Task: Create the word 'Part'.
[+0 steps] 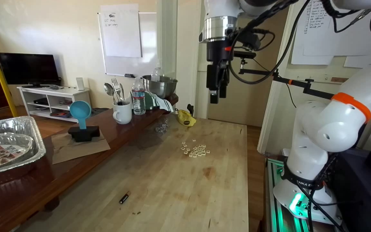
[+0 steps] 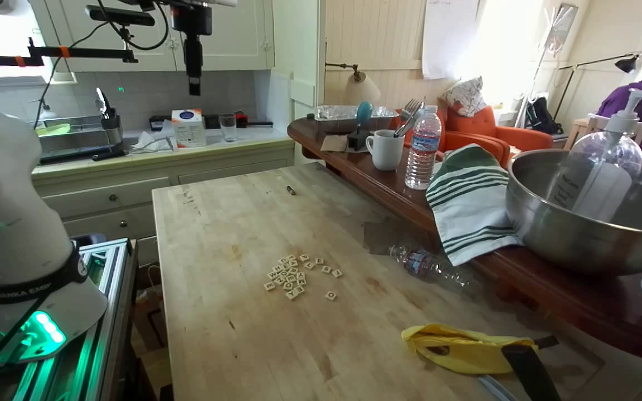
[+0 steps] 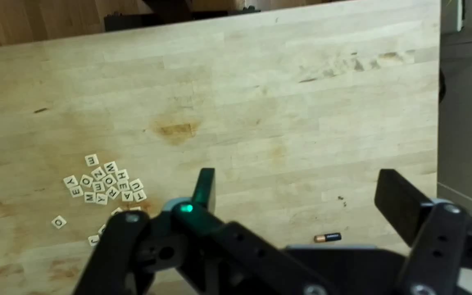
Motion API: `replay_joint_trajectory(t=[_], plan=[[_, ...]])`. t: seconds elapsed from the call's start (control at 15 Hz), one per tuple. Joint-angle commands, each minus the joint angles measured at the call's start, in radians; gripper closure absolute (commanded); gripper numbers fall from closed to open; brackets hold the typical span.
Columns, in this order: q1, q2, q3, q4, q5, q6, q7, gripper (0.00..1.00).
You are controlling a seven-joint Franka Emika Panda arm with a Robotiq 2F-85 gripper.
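Small cream letter tiles for the word 'Part' lie in a loose cluster on the wooden table, seen in both exterior views (image 1: 199, 150) (image 2: 288, 286). In the wrist view the letter tiles (image 3: 109, 180) sit left of the gripper; A (image 3: 127, 196), R (image 3: 113, 192) and T (image 3: 139, 195) are readable among them. A lone O tile (image 3: 59, 222) lies apart from the cluster. A few tiles are partly covered by the left finger's linkage. High above the table, my gripper (image 1: 217, 96) (image 2: 194, 86) points down. Its jaws (image 3: 295, 180) are spread wide, holding nothing.
A battery (image 3: 327, 237) lies on the table (image 1: 172, 187). A yellow pouch (image 2: 466, 348) and a clear plastic bottle (image 2: 427, 266) rest near the raised dark wooden ledge (image 1: 124, 138). That ledge carries a mug (image 1: 122, 113), a water bottle (image 1: 138, 98) and a steel bowl (image 2: 588, 234).
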Motion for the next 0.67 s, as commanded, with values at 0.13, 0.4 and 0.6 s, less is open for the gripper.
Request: replay_joint_trajectory(t=[0.13,0.4,0.6], plan=[[-0.019,0.042,-0.067,-0.177,-0.065,0.326,-0.187,0.00],[-0.016,0.097,-0.132,-0.236,-0.113,0.385,-0.358,0.00],[-0.034,0.148,-0.164,-0.272,-0.127,0.449,-0.385,0.00]])
